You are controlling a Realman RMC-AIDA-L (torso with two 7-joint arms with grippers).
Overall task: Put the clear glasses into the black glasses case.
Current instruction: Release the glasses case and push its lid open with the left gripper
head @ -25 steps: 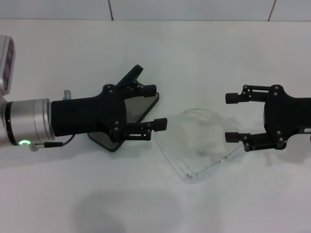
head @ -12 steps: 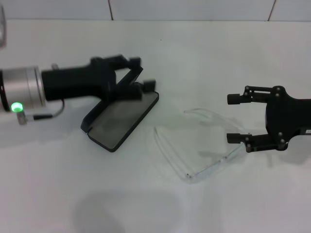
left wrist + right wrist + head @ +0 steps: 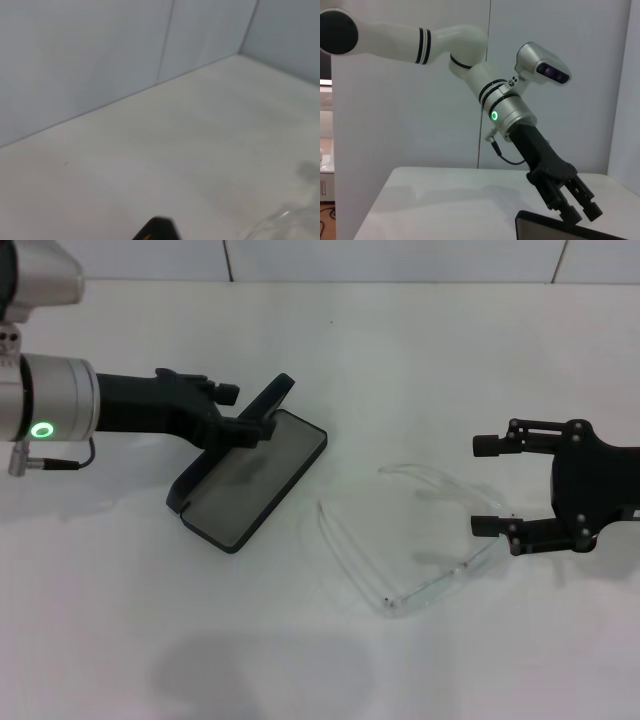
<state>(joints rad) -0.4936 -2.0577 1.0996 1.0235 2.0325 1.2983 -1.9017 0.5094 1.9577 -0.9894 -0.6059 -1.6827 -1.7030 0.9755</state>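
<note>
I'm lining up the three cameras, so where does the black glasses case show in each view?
Head view: the black glasses case lies open on the table, left of centre, its raised lid under the left pincer.
Left wrist view: only a black corner with an orange mark at the bottom edge, probably the case.
Right wrist view: its lid edge at the bottom, right of centre.
Shared landmark: the left pincer, in the head and right wrist views.
</note>
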